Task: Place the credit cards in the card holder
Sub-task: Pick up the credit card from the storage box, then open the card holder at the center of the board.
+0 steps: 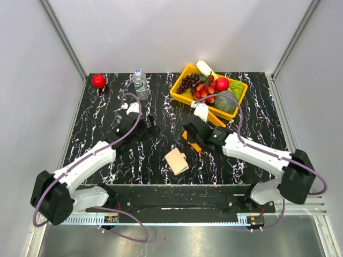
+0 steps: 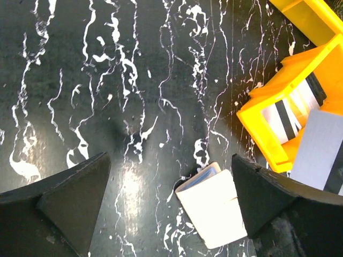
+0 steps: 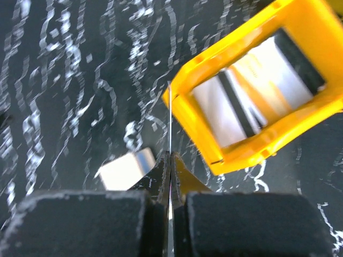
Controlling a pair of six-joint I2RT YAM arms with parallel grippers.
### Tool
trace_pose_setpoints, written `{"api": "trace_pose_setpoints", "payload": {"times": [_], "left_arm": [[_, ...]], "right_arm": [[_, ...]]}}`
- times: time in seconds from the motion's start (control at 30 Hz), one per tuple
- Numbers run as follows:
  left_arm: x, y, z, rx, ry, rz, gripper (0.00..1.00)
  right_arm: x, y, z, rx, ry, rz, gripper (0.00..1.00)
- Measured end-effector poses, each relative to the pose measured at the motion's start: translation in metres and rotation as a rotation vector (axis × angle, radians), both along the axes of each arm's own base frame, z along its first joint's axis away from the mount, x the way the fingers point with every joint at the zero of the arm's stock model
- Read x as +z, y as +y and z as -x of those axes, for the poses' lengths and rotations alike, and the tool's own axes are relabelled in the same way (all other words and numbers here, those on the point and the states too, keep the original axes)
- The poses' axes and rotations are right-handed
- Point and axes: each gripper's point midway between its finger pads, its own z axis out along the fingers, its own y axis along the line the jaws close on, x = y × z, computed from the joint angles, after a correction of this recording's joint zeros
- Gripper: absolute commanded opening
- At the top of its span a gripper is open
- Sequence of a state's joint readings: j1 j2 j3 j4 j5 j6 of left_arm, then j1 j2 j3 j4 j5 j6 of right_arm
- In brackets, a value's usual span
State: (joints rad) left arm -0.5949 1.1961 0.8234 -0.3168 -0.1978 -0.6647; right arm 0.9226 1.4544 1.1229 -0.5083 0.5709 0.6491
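Your right jaws are pinched shut on one credit card (image 3: 170, 123), held on edge right at a corner of the small orange tray (image 3: 190, 128); you cannot tell whether the card touches the rim. More credit cards (image 3: 214, 115), pale with dark stripes, lie inside that tray. The card holder (image 1: 177, 160) lies flat on the desk (image 1: 107, 107), near the tray on the side toward the arm bases and apart from it, with a bluish strip showing at one end. Your left jaws stand to the left of the tray, spread wide with nothing between the fingers (image 2: 69, 203); their camera looks down on the card holder and a corner of the tray. Beyond the orange tray a big yellow tray (image 1: 179, 80) holds fruit. A water bottle (image 1: 140, 83) and a red apple (image 1: 98, 81) stand well off to the left of the orange tray, at the far edge of the desk
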Motion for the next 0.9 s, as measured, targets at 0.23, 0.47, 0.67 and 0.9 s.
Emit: {"api": "trace_pose_setpoints", "payload": {"times": [0.23,0.47,0.67,0.9], "left_arm": [[-0.012,0.021,0.03,0.033,0.021,0.019,0.99],[-0.02,0.022,0.039,0.024,0.048,0.022,0.99],[-0.026,0.02,0.041,0.012,0.073,0.018,0.99],[-0.034,0.017,0.043,-0.001,0.103,0.013,0.99]], "right_arm": [[-0.007,0.02,0.047,0.27,0.097,-0.144,0.0],[-0.052,0.005,0.076,0.298,0.223,-0.113,0.0],[-0.049,0.005,0.077,0.288,0.217,-0.135,0.0],[-0.063,0.005,0.08,0.239,0.259,-0.154,0.0]]}}
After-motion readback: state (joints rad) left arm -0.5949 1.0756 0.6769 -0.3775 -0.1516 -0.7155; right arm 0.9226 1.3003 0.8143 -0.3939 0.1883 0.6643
